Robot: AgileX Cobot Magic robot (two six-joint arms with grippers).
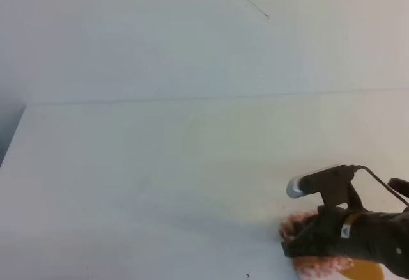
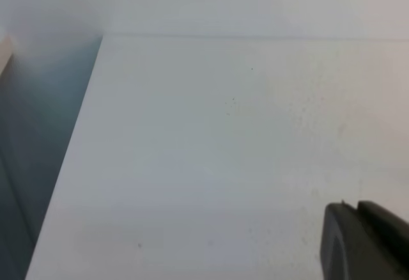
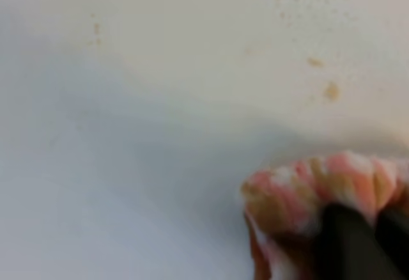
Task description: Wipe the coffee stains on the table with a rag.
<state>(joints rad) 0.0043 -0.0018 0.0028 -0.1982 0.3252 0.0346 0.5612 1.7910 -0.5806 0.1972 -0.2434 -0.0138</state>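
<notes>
Flat, hazy light washes the counter pale; the right wrist view is blurred, with soft grey shadow.

No readable text, brand or number anywhere, a small white tag on the right gripper shows only an unreadable dark mark (too small and blurred), table surface unmarked by lettering
</notes>
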